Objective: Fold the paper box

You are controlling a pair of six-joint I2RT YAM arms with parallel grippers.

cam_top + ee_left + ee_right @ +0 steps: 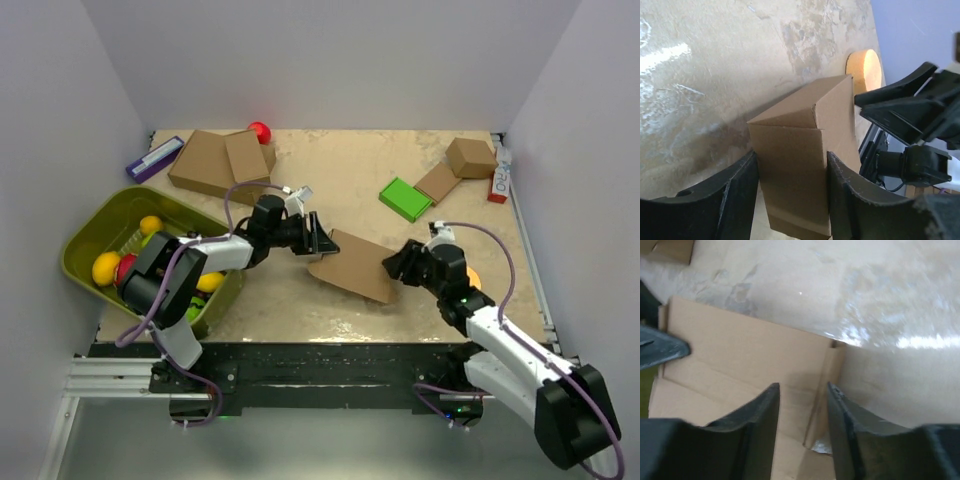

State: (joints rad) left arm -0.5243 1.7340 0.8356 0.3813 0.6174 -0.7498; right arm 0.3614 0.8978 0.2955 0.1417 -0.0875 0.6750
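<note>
marbled tabletop point(350, 160): left pincer point(320, 241) seemingly clamps paper box point(352, 266); right pincer point(391, 266) reaches in low, jaws parted.

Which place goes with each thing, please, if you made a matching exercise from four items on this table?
Things: 1 paper box; 2 green block; 3 red ball; 4 olive bin.
Places: A far edge, behind stacked brown boxes; B left side, holding fruit; C centre, between left gripper and right gripper; D right of centre, beside a flat cardboard piece.
Pairs: 1-C, 2-D, 3-A, 4-B.
</note>
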